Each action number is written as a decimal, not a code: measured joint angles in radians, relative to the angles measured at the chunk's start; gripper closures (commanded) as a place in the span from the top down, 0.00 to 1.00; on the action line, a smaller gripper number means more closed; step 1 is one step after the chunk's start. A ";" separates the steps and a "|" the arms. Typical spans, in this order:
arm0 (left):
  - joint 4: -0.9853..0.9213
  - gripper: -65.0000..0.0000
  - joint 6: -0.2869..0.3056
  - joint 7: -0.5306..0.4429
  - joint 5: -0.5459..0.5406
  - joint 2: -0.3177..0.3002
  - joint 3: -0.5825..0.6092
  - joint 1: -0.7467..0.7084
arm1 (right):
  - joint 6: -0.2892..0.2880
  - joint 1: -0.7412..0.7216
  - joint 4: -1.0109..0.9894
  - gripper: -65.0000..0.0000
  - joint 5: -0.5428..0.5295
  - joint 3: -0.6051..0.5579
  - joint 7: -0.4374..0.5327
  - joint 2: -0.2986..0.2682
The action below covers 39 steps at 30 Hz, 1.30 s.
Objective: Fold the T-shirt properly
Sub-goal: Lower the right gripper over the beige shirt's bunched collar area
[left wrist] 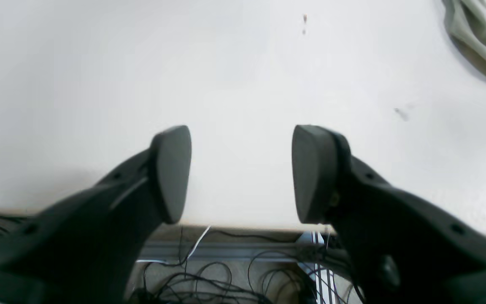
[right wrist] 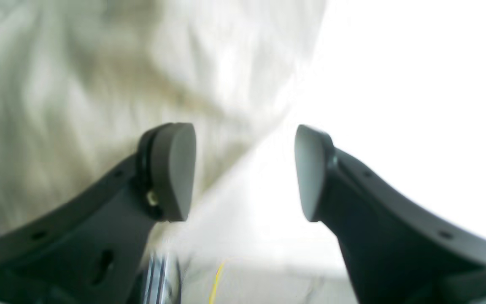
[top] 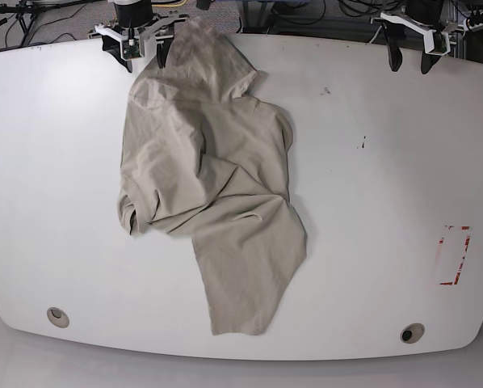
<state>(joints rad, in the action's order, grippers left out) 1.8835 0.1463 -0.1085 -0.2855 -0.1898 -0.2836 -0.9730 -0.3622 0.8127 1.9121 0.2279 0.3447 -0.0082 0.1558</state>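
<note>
I see the wrinkled beige cotton T-shirt lying bunched on the left half of the white table. My right claw gapes wide over its far edge. My left claw is wide too, holding nothing.

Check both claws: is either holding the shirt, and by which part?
Nothing is held. The left claw gapes over bare table; the right claw stands open at the shirt's edge, with no cloth between its pads.
</note>
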 measured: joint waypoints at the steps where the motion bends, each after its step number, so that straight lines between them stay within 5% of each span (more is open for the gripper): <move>1: 0.001 0.56 0.000 0.003 0.000 0.000 0.000 0.005 | 0.000 -0.004 0.000 0.54 0.000 -0.001 0.006 0.000; 23: -0.002 0.51 0.001 0.044 -0.034 -0.012 -0.004 0.164 | -0.002 -0.114 0.000 0.53 -0.011 -0.052 -0.040 0.000; 31: 0.000 0.51 -0.005 0.169 -0.057 -0.013 -0.011 0.200 | -0.004 -0.119 -0.003 0.54 -0.015 -0.118 -0.101 0.000; 39: -0.005 0.52 -0.004 0.147 -0.048 -0.012 0.003 0.203 | -0.004 -0.118 -0.001 0.53 -0.014 -0.098 -0.075 0.002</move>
<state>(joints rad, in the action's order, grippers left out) 1.8790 0.1425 0.0387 -0.3332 -0.2016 -0.2806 -0.7696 -0.3660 0.6945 1.9110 0.2134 0.2466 -0.0834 0.1581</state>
